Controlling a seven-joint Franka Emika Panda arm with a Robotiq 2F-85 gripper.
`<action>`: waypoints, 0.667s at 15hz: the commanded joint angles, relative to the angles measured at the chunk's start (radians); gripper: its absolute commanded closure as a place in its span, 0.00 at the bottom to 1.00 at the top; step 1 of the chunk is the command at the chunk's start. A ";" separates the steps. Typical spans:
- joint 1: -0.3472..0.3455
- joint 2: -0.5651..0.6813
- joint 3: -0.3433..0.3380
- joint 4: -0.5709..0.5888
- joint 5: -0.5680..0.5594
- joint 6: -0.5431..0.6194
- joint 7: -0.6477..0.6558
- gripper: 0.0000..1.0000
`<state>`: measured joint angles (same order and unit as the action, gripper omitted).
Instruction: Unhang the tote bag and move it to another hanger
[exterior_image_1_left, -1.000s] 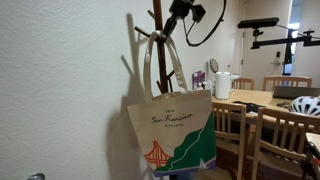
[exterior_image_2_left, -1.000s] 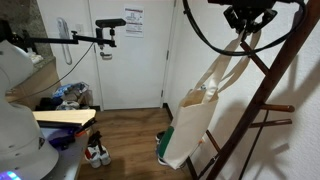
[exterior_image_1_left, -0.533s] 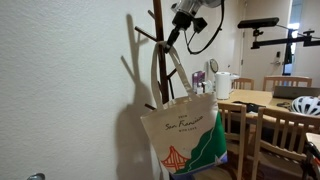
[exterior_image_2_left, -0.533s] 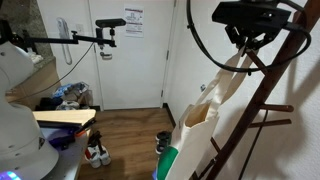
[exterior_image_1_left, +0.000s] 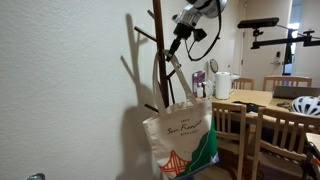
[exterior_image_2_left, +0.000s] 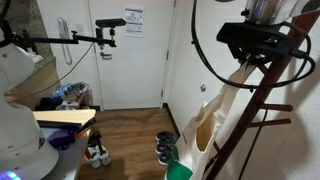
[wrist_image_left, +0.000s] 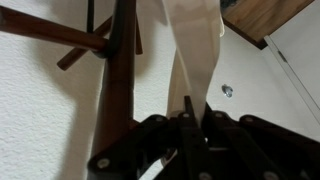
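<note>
The cream tote bag (exterior_image_1_left: 183, 138), printed with a green shape, an orange bridge and "San Francisco", hangs by its long handles (exterior_image_1_left: 166, 72) from my gripper (exterior_image_1_left: 178, 42), beside the dark wooden coat-stand pole (exterior_image_1_left: 158, 60). In an exterior view the bag (exterior_image_2_left: 213, 120) hangs under the gripper (exterior_image_2_left: 250, 62), against the slanting pole (exterior_image_2_left: 268, 115). Low pegs stick out of the pole (exterior_image_2_left: 282, 107) (exterior_image_1_left: 150, 106). In the wrist view the fingers (wrist_image_left: 190, 115) are shut on the cream straps (wrist_image_left: 195, 45), with the pole (wrist_image_left: 120, 85) and a peg (wrist_image_left: 50, 28) to the left.
A white wall lies behind the stand. A wooden table with a white paper towel roll, chairs (exterior_image_1_left: 275, 132) and a helmet (exterior_image_1_left: 306, 104) stands nearby. A door (exterior_image_2_left: 125, 60), shoes (exterior_image_2_left: 95, 152) and clutter (exterior_image_2_left: 65, 98) are across the room.
The gripper has come down along the pole with the handles in it. The handles have left the upper peg, and the bag has sunk lower and swung.
</note>
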<state>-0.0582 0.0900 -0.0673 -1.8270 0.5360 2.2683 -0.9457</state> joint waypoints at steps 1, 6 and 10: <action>-0.014 0.014 0.019 -0.031 0.019 0.126 -0.005 0.94; -0.012 0.057 0.036 -0.083 0.016 0.393 0.061 0.68; 0.013 0.073 0.032 -0.098 0.016 0.500 0.100 0.48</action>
<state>-0.0561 0.1569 -0.0369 -1.9145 0.5442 2.6940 -0.8819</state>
